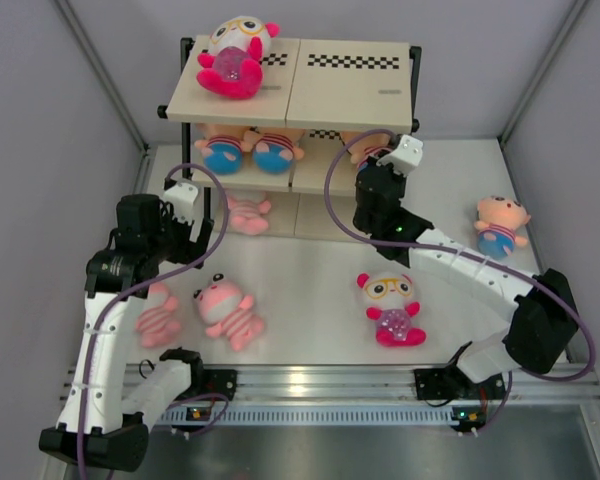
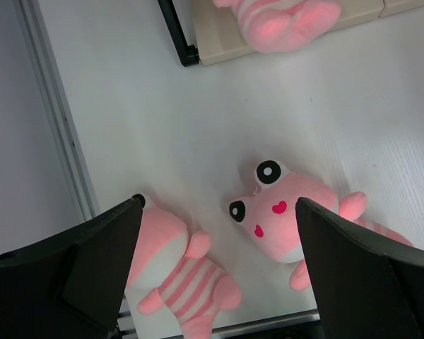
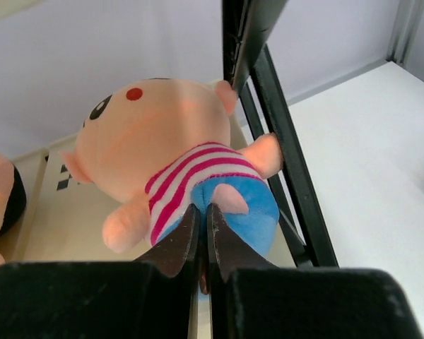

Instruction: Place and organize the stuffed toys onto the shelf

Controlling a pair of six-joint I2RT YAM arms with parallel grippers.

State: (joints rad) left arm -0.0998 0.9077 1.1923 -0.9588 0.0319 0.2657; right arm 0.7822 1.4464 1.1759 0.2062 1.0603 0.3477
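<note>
The shelf (image 1: 350,95) stands at the back. A white-and-magenta toy (image 1: 235,55) lies on its top board, two peach toys (image 1: 248,150) on the middle board, and a pink striped toy (image 1: 246,212) on the bottom board. My right gripper (image 3: 203,212) is shut on the blue bottoms of a third peach toy (image 3: 155,141) and holds it at the middle board's right end, by the black post (image 3: 275,141). My left gripper (image 2: 219,205) is open above two pink striped toys (image 2: 173,261) (image 2: 290,219) that lie on the table.
A white-and-magenta toy (image 1: 390,305) lies at front centre. A peach toy (image 1: 500,225) lies at the right, near the wall. The right half of the top board (image 1: 350,95) is bare. The table's metal edge rail (image 2: 56,141) runs along the front.
</note>
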